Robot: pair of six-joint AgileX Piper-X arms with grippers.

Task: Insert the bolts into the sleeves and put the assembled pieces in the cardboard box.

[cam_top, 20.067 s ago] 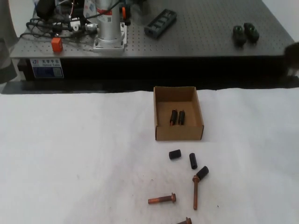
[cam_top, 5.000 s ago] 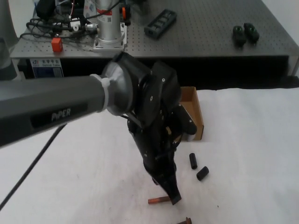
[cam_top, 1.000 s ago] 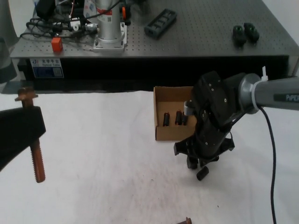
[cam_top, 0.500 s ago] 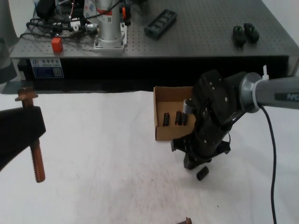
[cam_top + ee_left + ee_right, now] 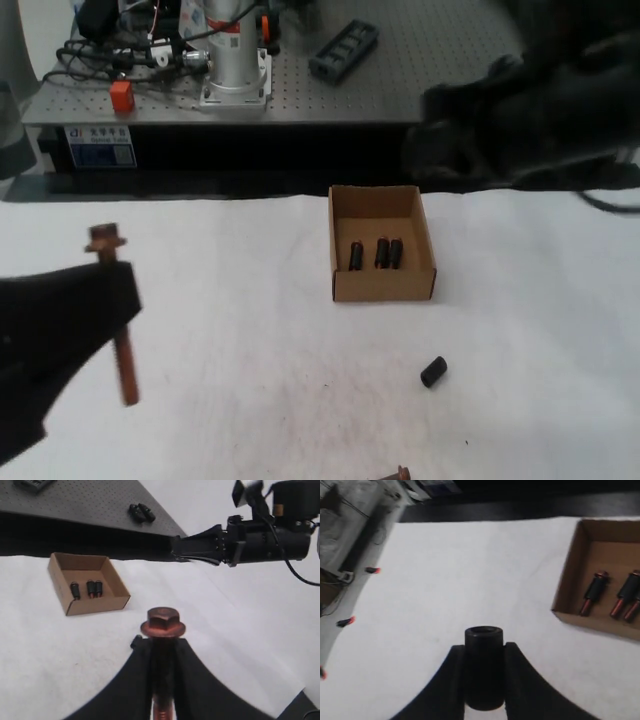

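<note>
White cloth (image 5: 220, 300) covers the bench, and the cardboard box (image 5: 385, 285) is set near its far edge, with three assembled pieces (image 5: 378, 253) laid side by side inside. A copper bolt (image 5: 162, 625) is clamped between the fingers of the left gripper (image 5: 162, 647), head up and shank hanging down, raised above the cloth well to the box's left. A black sleeve (image 5: 484, 680) is pinched in the right gripper (image 5: 484, 652), its open bore exposed, held aloft beyond the box and to its right. One loose sleeve (image 5: 433, 371) lies just in front of the box, and a further bolt (image 5: 397, 473) lies farther in front. The mating step appears to be in hand. The bolt's tip is best lined up with the bore before any push is made, with the axes kept parallel. A skewed approach could jam the thread on the rim or lever the sleeve out of its grip.
</note>
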